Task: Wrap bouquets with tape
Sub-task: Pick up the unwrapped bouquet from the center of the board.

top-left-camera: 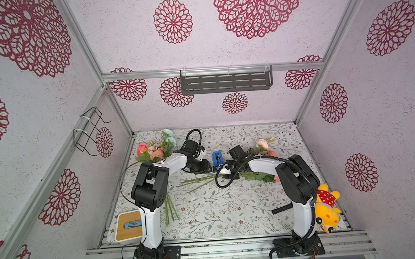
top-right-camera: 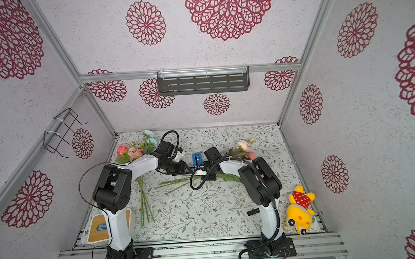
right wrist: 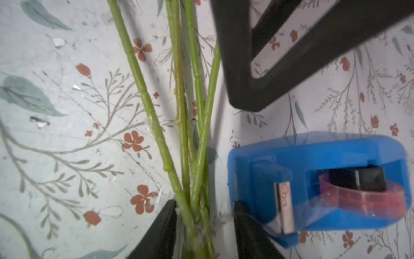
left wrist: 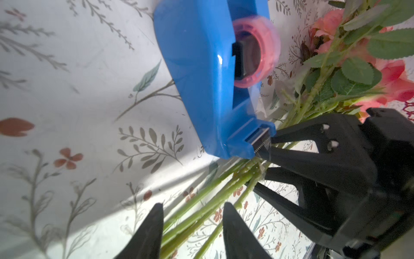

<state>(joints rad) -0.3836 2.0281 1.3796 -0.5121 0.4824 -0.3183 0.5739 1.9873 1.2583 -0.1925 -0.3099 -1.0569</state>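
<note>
Floral-print counter [top-left-camera: 231, 220], both arms reaching in toward its middle. Tape dispenser [top-left-camera: 217, 158], blue, stands on the counter between the two wrists, on the far side of the stems, with its cutter end just beside them. A pinkish roll [left wrist: 272, 44] sits in it, and a clear strip runs down to the blade. Peach bouquet [top-left-camera: 264, 147] lies flat with its blooms toward the right, partly under the right arm. Its stems [right wrist: 179, 112] fan out toward the counter's middle. Right claw [right wrist: 206, 231] is spread and straddles the bunched stems. One finger [right wrist: 165, 228] is against them. The other stands off from them, right up at the dispenser's blade; touching it or not, can't tell. Left claw [left wrist: 192, 233] is also spread, fingers either side of the same stems, nearer their cut ends. Nothing looks pinched in the left wrist view. Blue-bloom bouquet [top-left-camera: 159, 149] lies well apart at the far left of the counter, its stems running toward the near edge behind the left arm. Yellow plush toy [top-left-camera: 326, 209] at the near right edge. Wood-topped box [top-left-camera: 128, 226] at the near left corner.
</note>
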